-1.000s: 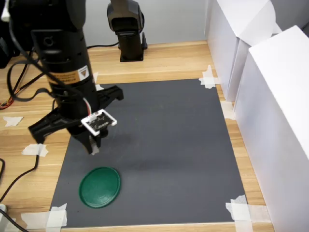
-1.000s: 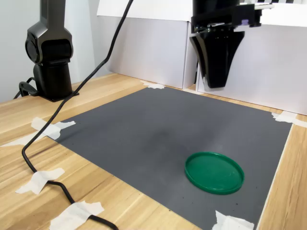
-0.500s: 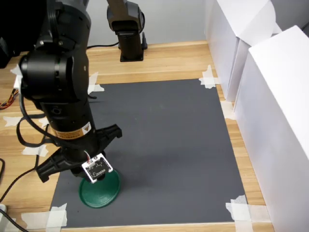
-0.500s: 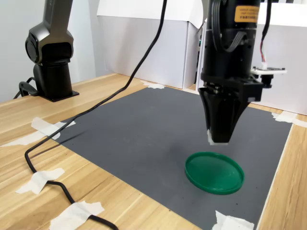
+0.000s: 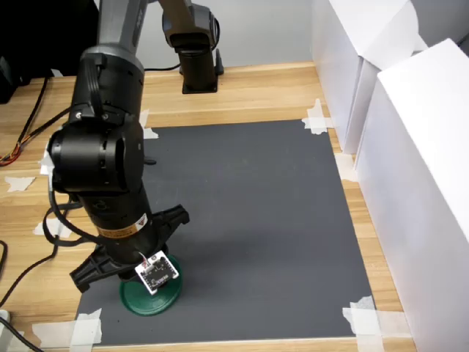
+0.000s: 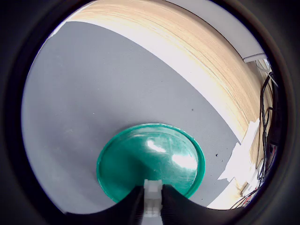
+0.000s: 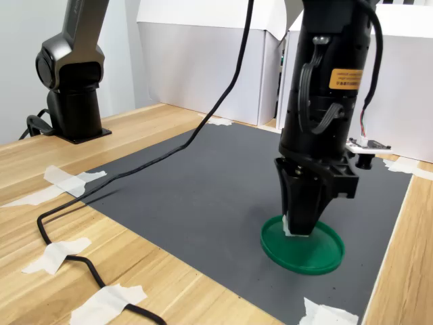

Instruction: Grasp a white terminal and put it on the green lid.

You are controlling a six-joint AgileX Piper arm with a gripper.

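The green lid (image 7: 316, 254) (image 5: 167, 292) (image 6: 140, 159) lies flat on the dark grey mat near its front corner. My gripper (image 7: 298, 227) (image 6: 152, 204) points straight down over the lid, its fingers shut on the white terminal (image 6: 152, 199) (image 7: 289, 229). The terminal shows as a small white block pinched between the fingertips, at or just above the lid's surface. In the first exterior view the arm's body hides the fingertips and most of the lid.
The dark grey mat (image 5: 256, 213) is taped to a wooden table (image 5: 256, 92). White boxes (image 5: 410, 147) stand along the first exterior view's right. The arm's base (image 5: 194, 51) sits at the back. A black cable (image 7: 101, 183) trails across the mat's edge.
The arm has dropped from higher above the lid to just over it, carrying the white terminal down close to the lid's surface. The fingers stayed shut throughout.
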